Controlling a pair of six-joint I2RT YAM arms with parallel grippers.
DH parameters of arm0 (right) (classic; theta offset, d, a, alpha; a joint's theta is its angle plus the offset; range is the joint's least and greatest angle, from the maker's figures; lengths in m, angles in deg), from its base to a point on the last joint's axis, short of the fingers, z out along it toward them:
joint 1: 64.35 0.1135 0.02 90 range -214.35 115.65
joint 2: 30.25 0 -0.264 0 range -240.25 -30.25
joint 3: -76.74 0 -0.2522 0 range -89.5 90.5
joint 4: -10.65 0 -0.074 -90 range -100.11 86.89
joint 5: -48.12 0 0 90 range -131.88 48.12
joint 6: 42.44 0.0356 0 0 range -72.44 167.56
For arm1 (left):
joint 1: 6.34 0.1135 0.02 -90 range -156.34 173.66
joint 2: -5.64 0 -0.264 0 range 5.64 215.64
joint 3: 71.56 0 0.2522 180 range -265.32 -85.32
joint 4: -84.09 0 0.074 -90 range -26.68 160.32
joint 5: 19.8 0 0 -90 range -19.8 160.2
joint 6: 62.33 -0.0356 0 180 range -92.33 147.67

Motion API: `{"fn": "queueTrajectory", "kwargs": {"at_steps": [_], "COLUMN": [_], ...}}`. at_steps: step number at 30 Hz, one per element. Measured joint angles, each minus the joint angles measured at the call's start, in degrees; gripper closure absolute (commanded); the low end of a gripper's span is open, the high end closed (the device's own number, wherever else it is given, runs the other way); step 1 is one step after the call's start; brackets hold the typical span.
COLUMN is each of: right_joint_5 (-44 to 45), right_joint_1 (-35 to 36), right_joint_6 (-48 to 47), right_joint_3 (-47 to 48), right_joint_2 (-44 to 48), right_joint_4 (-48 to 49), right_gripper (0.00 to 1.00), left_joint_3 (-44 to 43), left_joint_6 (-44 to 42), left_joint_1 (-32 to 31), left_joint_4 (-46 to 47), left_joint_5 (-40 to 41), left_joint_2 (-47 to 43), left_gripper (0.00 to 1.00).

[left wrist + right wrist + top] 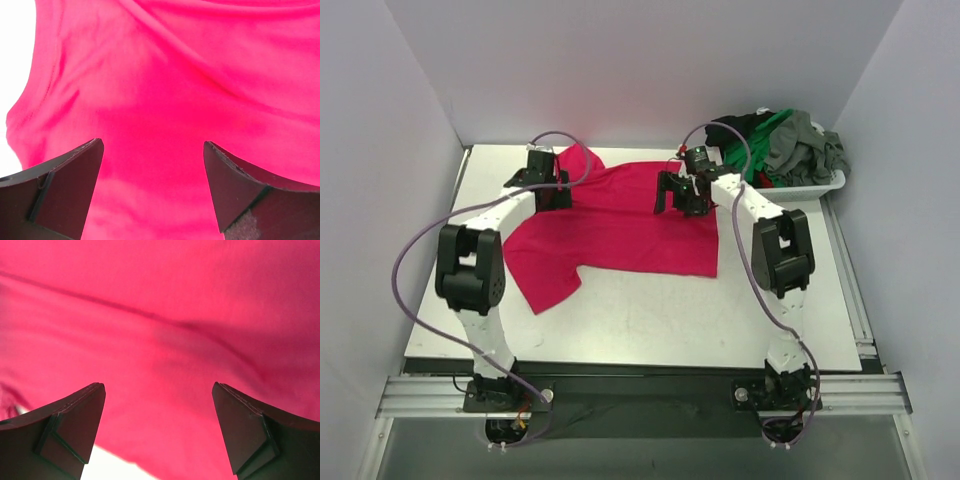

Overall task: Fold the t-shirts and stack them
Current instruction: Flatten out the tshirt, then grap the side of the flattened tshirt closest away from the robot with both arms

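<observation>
1. I see my left claw [152,150] with its fingers spread apart, the red shirt [175,90] lying flat right beneath it.
2. My right claw [159,390] is apart too, over the same shirt.
3. Right of that claw, the other shirts [785,140] fill the basket [815,188].

The right gripper [157,387] hangs with its dark fingers [75,425] spread wide over the crimson-red t-shirt [165,315], which is creased slantwise. The cloth's hem crosses bare white worktop [110,467] between them.
</observation>
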Motion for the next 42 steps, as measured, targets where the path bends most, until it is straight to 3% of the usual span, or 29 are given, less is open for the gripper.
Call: {"fn": "queueTrajectory", "kwargs": {"at_steps": [5,10,17,21,26,35,42], "right_joint_5": [1.3,1.9,2.4,2.6,2.7,2.8,2.8], "right_joint_1": [1.0,2.2,2.4,1.8,1.3,-0.3,-2.1], "right_joint_6": [-0.4,0.3,1.4,1.4,1.6,1.6,1.6], "right_joint_3": [-7.9,-19.7,-32.2,-36.5,-37.7,-39.5,-40.0], "right_joint_2": [8.9,17.5,22.4,24.6,26.4,29.0,29.0], "right_joint_4": [1.7,5.8,10.2,11.1,12.6,14.0,14.0], "right_gripper": [0.07,0.1,0.11,0.12,0.12,0.12,0.12], "left_joint_3": [11.5,20.4,33.7,40.6,45.0,51.2,49.3], "left_joint_6": [0.7,2.0,5.9,10.7,18.5,35.2,46.0], "left_joint_1": [-1.1,-0.7,-2.7,-7.0,-12.6,-17.0,-18.4], "left_joint_4": [3.7,4.5,3.3,1.8,-0.7,-10.2,-20.3], "left_joint_5": [2.0,5.6,9.4,13.0,17.8,25.4,26.8], "left_joint_2": [-12.1,-18.0,-23.6,-30.5,-38.0,-51.3,-44.5], "left_gripper": [0.09,0.13,0.21,0.22,0.24,0.31,0.42]}}
